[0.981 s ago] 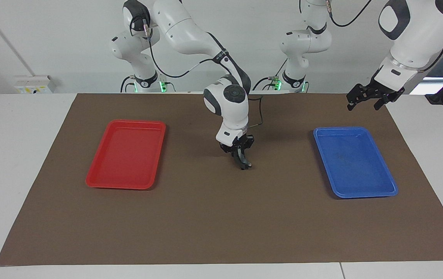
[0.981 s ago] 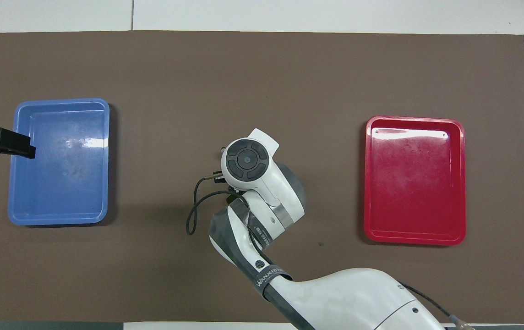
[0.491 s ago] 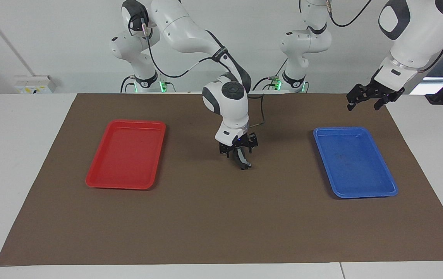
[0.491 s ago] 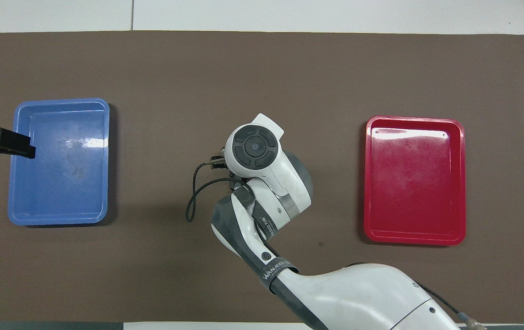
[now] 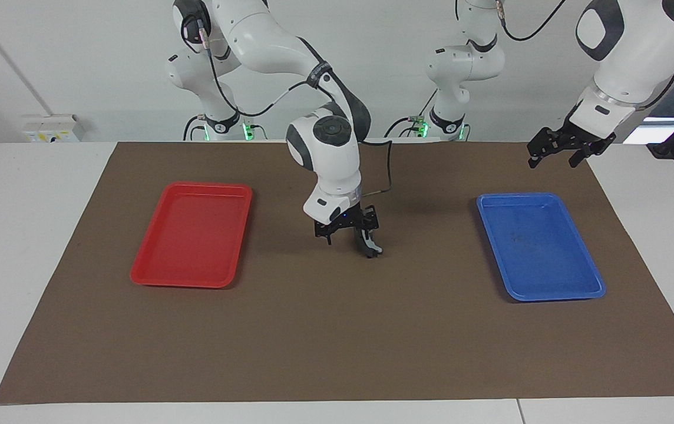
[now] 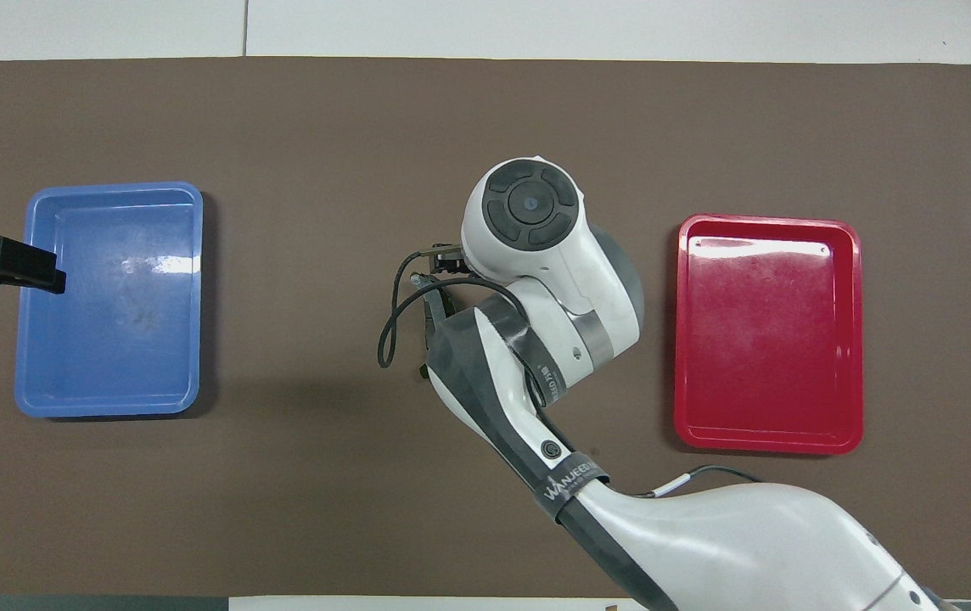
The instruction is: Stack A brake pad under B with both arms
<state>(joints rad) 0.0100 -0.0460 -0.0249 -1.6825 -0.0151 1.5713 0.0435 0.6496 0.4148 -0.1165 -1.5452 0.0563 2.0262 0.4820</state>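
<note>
The right gripper [image 5: 346, 227] hangs open just above the mat's middle, beside B [image 5: 367, 243], which lies there, seemingly on the A pad, though that pad is not clearly visible. The left gripper [image 5: 561, 147] waits, open, over the mat's edge near the blue tray [image 5: 584, 262]. The stack looks placed; only withdrawal seems left.

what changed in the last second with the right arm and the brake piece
The right gripper has let go of the curved black brake piece, opened its jaws and shifted toward the red plastic tray. The piece stays at mid-mat. The left gripper, near the blue plastic tray, waits unmoved.
</note>
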